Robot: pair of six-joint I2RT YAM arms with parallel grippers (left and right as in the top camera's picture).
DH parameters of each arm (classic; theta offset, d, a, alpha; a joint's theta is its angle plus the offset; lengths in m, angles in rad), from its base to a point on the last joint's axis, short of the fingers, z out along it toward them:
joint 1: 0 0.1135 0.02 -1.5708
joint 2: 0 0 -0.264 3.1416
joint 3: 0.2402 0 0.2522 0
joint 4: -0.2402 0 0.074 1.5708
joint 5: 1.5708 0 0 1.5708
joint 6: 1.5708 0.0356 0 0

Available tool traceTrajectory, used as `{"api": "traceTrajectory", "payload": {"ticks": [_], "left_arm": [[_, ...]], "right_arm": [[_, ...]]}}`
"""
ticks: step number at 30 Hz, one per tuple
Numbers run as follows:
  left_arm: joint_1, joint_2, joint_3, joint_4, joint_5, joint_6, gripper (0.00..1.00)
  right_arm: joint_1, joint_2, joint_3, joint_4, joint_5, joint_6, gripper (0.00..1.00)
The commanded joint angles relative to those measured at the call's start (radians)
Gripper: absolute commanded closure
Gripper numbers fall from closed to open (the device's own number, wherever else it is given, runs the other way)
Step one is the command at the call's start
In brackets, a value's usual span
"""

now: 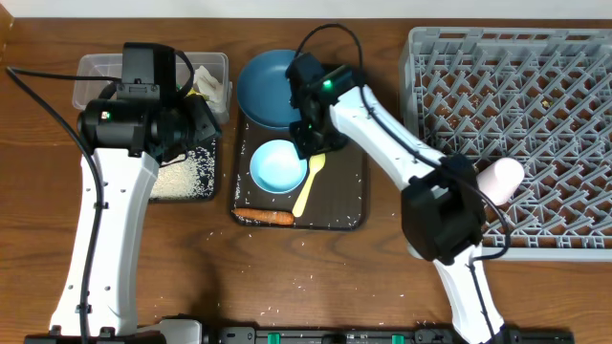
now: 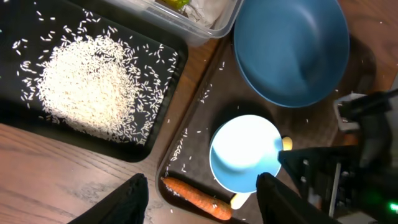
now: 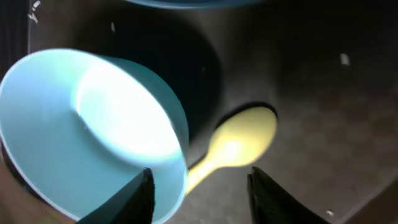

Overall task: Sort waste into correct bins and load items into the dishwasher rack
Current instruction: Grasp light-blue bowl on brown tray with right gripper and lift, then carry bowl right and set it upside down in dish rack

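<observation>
Overhead: rice in black tray; paper in clear box; pink cup in rack; plate, light blue cup, spoon, carrot stick on brown tray. Left gripper, right gripper part open, empty.

We see a dark brown serving tray lying directly beneath the right tool, with the wooden worktop spreading out below and all around that tool.

The left arm reaches from the near edge toward the far-left corner, and the left gripper holds its jaws about half open. The right arm stretches from the near edge toward the middle of the far edge. The right gripper points down, its 2 fingers parted.
</observation>
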Motion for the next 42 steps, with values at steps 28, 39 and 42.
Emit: {"api": "traceTrajectory", "payload": {"ticks": [28,39,42], "left_arm": [[0.005,0.005,-0.005,-0.009,-0.023,-0.006,0.08],[0.005,0.005,-0.005,-0.009,-0.023,-0.006,0.02],[0.005,0.005,-0.005,-0.009,-0.023,-0.006,0.02]], "right_arm": [[0.053,-0.066,-0.050,-0.026,0.060,0.054,0.99],[-0.147,-0.481,-0.050,-0.079,0.317,0.027,0.99],[-0.245,-0.558,-0.050,-0.079,0.559,0.044,0.99]]}}
